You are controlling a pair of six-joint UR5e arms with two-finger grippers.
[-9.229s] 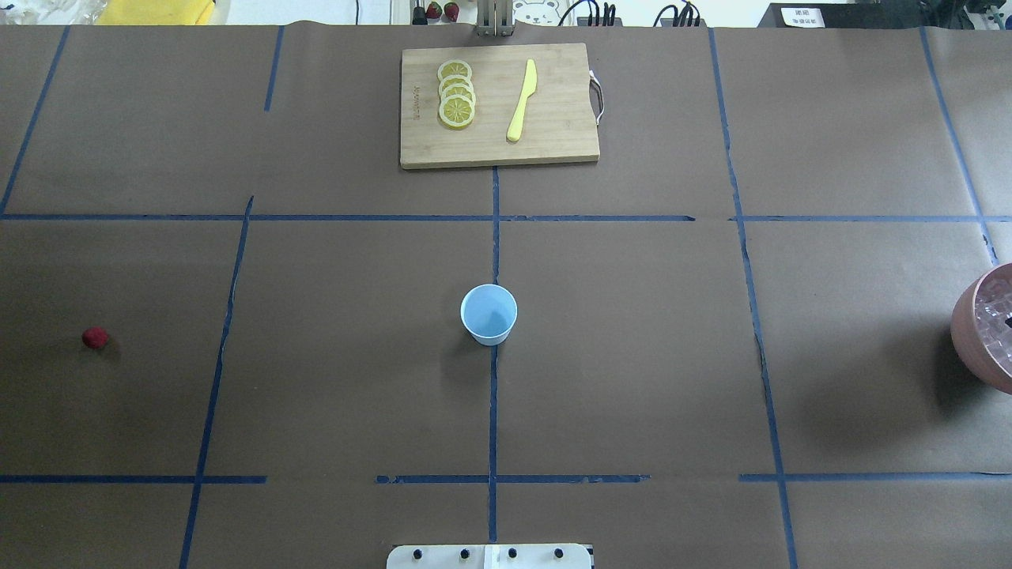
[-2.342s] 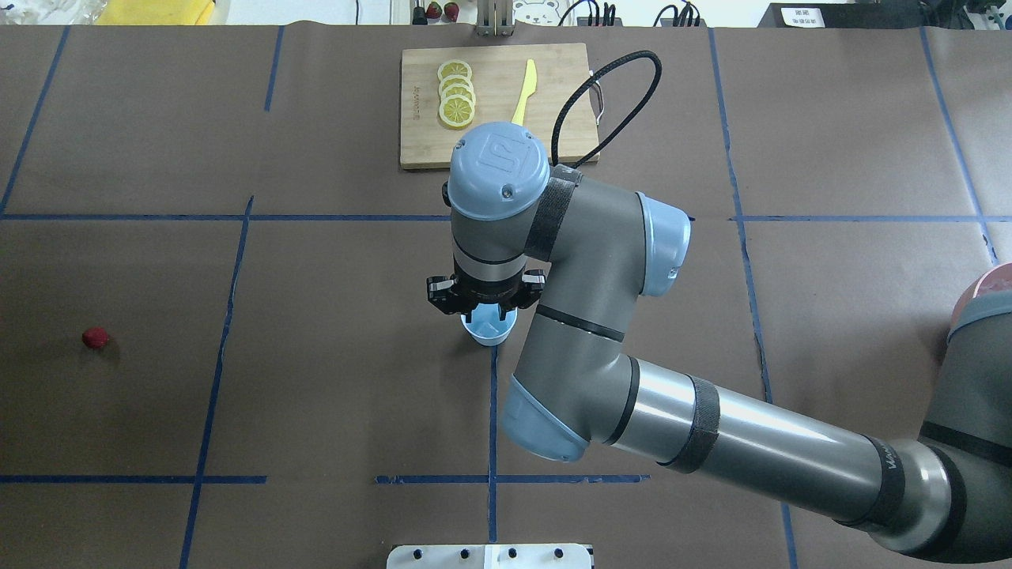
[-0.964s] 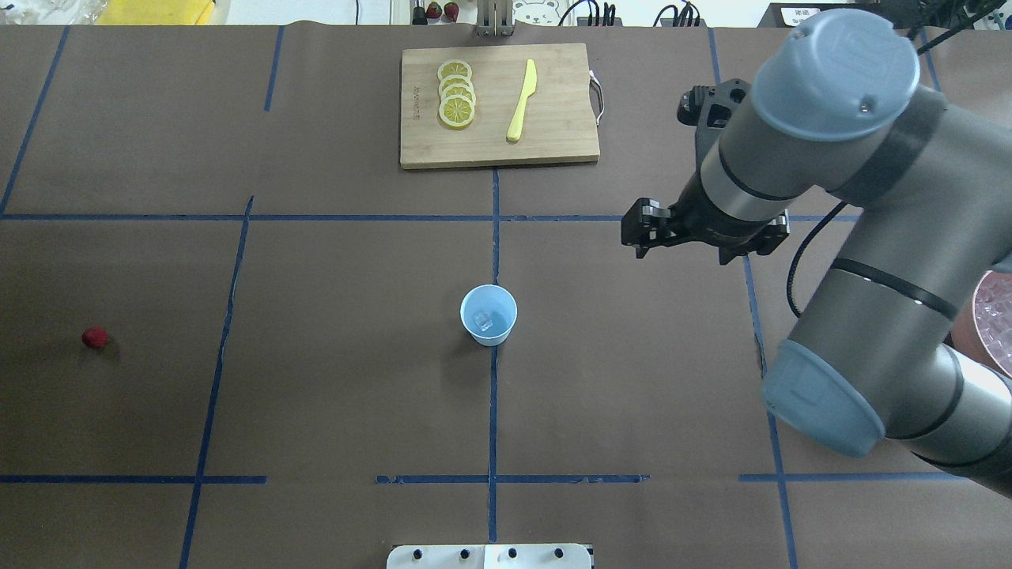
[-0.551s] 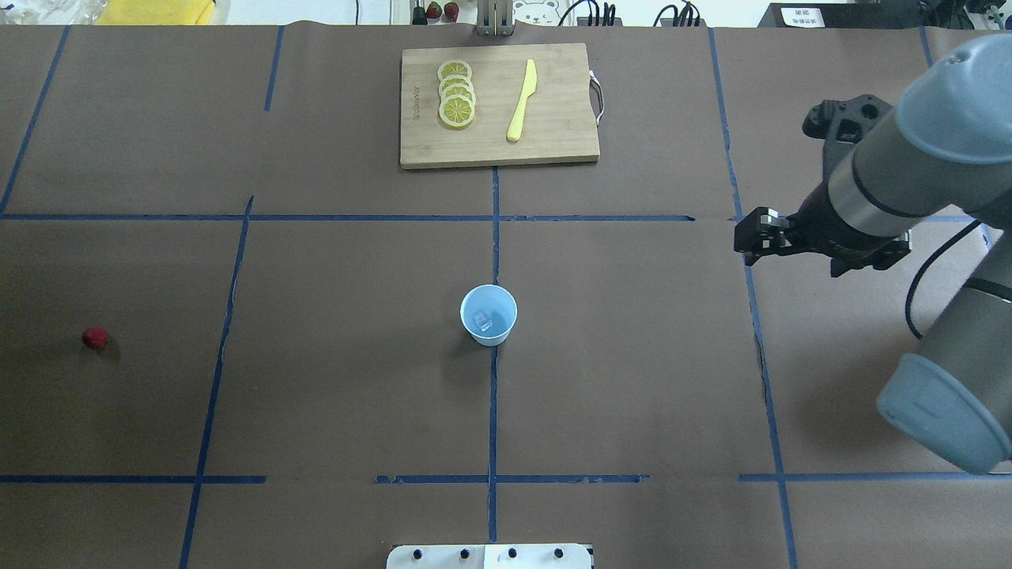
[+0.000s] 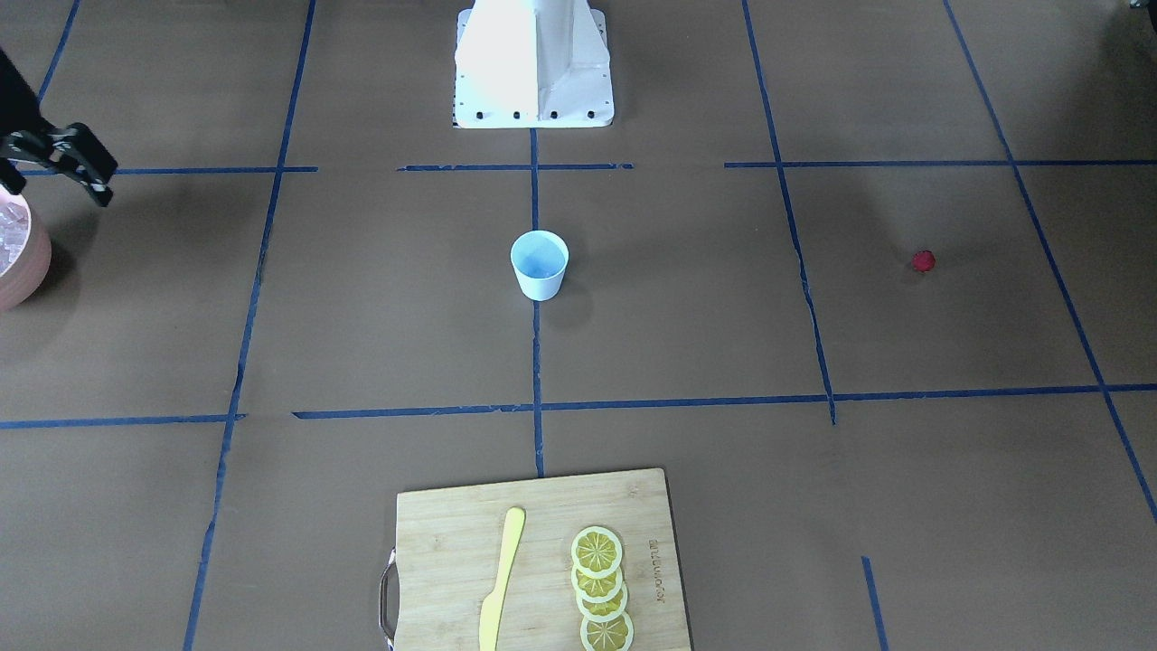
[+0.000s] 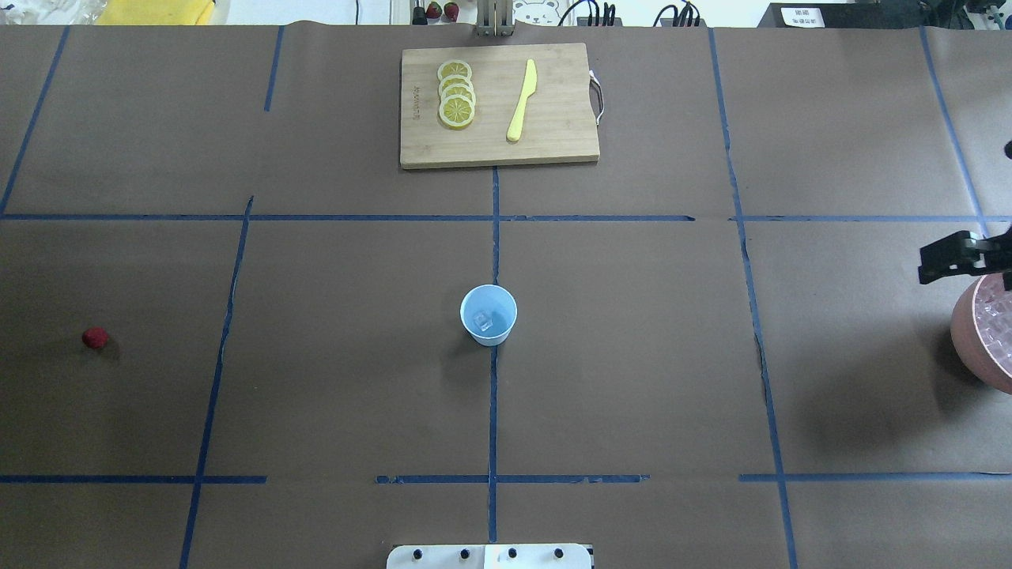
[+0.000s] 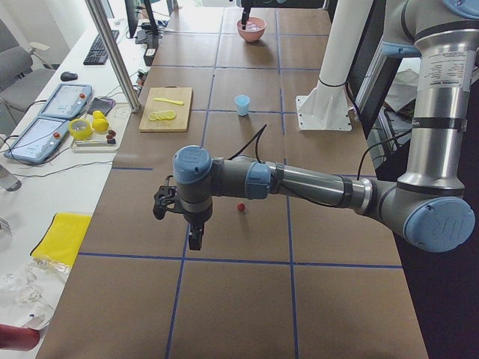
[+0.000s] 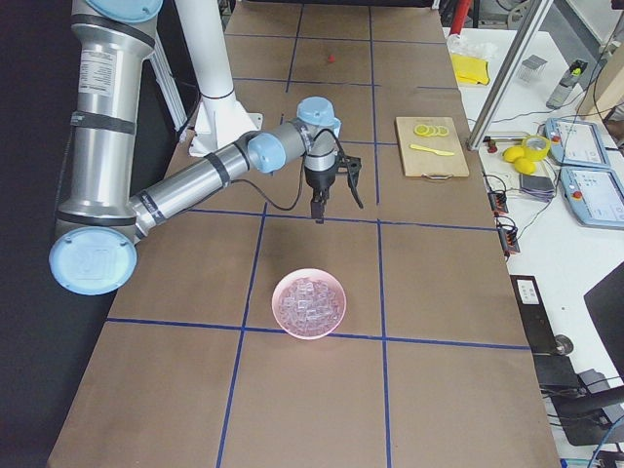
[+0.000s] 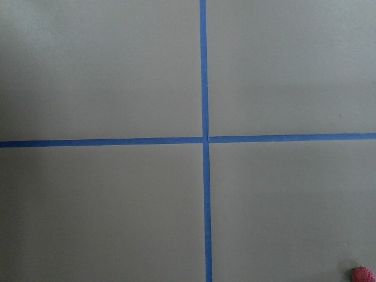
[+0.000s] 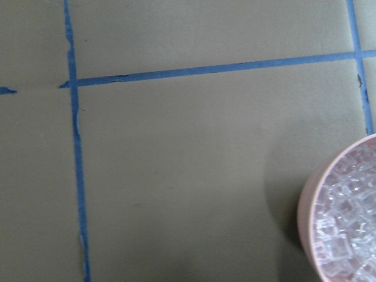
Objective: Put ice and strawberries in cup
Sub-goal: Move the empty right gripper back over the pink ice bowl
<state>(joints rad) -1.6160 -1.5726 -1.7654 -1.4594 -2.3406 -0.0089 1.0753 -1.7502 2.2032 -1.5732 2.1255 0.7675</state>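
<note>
The pale blue cup stands upright at the table's middle with one ice cube inside. More ice fills the pink bowl at the right edge. The strawberry lies alone far to the left. My right gripper hangs open and empty just beyond the bowl; one finger shows at the overhead view's edge. My left gripper hovers a little short of the strawberry; it is open. The berry sits in the left wrist view's bottom-right corner.
A wooden cutting board at the far middle carries lemon slices and a yellow knife. Blue tape lines cross the brown table cover. The robot's white base stands at the near edge.
The right arm has pulled back from over the cup to the right, up to the pink bowl, its gripper empty. An ice cube now lies in the cup, which was empty at first.
</note>
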